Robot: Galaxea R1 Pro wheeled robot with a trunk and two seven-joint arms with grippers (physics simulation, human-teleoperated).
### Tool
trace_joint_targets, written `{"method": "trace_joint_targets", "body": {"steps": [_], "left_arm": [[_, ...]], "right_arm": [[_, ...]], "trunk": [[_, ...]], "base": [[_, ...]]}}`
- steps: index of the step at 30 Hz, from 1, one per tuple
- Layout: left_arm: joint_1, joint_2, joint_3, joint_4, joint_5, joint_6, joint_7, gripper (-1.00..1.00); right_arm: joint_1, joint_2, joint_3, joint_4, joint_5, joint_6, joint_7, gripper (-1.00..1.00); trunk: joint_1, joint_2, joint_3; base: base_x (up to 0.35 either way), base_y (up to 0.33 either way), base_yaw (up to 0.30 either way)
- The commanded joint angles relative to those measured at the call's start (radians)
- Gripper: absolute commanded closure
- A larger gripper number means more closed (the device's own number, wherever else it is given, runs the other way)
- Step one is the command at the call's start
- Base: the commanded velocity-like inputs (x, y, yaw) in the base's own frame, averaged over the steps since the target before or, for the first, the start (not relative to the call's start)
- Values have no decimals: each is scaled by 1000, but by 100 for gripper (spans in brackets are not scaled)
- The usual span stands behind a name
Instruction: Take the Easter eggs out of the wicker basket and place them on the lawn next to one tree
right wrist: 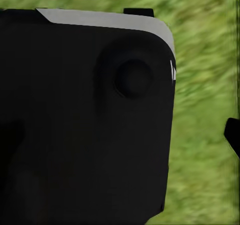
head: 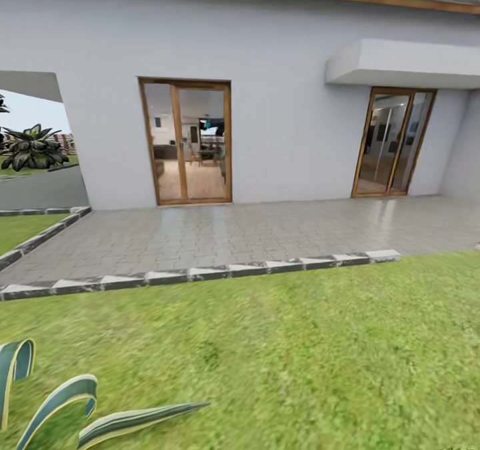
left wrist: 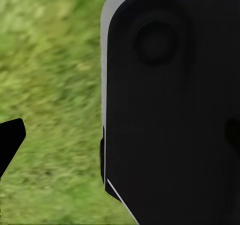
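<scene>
The lawn spreads green across the near ground in the head view. The Easter eggs, the wicker basket and the tree are out of view. In the left wrist view a single dark fingertip pokes in over blurred grass. The right wrist view has a dark fingertip at its edge, also above grass. I cannot tell from these whether either gripper is open or shut.
A grey paved patio with a striped kerb lies ahead, before a white house wall with two glass doors. Striped plant leaves stand close by. A black robot panel blocks both wrist views.
</scene>
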Motion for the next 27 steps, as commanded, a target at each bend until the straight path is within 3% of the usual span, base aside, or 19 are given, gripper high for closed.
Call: {"method": "trace_joint_targets", "body": {"steps": [1, 9, 18, 27], "left_arm": [[0, 0, 1, 0, 2, 0, 0, -100], [0, 0, 1, 0, 2, 0, 0, -100], [0, 0, 1, 0, 2, 0, 0, -100], [0, 0, 1, 0, 2, 0, 0, -100]], "right_arm": [[-1, 0, 0, 2, 0, 0, 1, -100], [-1, 0, 0, 2, 0, 0, 1, -100], [-1, 2, 0, 2, 0, 0, 1, -100], [-1, 2, 0, 2, 0, 0, 1, -100]], "trunk": [[0, 0, -1], [0, 0, -1], [0, 0, -1], [0, 0, -1]], "base": [[232, -212, -271], [234, -209, -265], [234, -208, -72], [236, -206, -275]]}}
